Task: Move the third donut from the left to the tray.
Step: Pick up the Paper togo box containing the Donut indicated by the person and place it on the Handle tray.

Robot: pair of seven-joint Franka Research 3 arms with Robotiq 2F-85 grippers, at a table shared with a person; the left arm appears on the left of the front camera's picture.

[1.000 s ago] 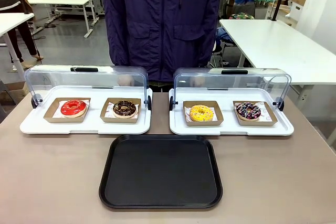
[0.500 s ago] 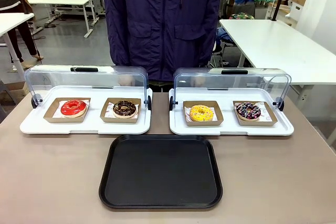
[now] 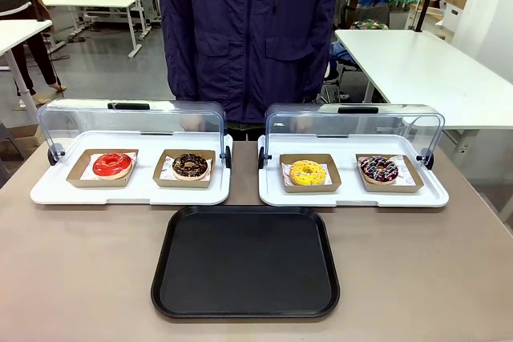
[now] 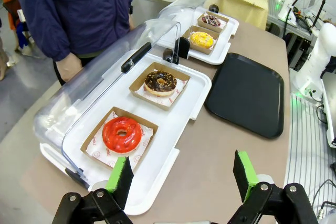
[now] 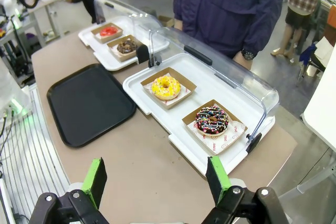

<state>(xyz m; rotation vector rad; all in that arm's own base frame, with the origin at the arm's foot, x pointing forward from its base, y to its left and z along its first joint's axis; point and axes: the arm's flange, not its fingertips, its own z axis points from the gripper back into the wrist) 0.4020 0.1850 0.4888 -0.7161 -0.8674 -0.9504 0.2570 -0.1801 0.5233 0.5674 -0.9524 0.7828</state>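
Note:
The yellow-iced donut (image 3: pixel 307 172) (image 5: pixel 166 87) (image 4: pixel 202 39) rests in its brown cardboard square on the right white tray (image 3: pixel 353 195), third in the row. The black tray (image 3: pixel 245 261) (image 5: pixel 89 103) (image 4: pixel 248 94) lies bare on the table in front of both white trays. My left gripper (image 4: pixel 182 178) is open above the table's left end, well away from the red donut (image 4: pixel 122 134). My right gripper (image 5: pixel 156 182) is open above the table's right end, with nothing between its fingers.
The left white tray (image 3: pixel 128 191) holds the red donut (image 3: pixel 112 165) and a chocolate donut (image 3: pixel 190 166). A dark sprinkled donut (image 3: pixel 378 169) sits right of the yellow one. Clear domed lids (image 3: pixel 353 124) stand raised behind both trays. A person in a navy jacket (image 3: pixel 247 38) stands at the far side.

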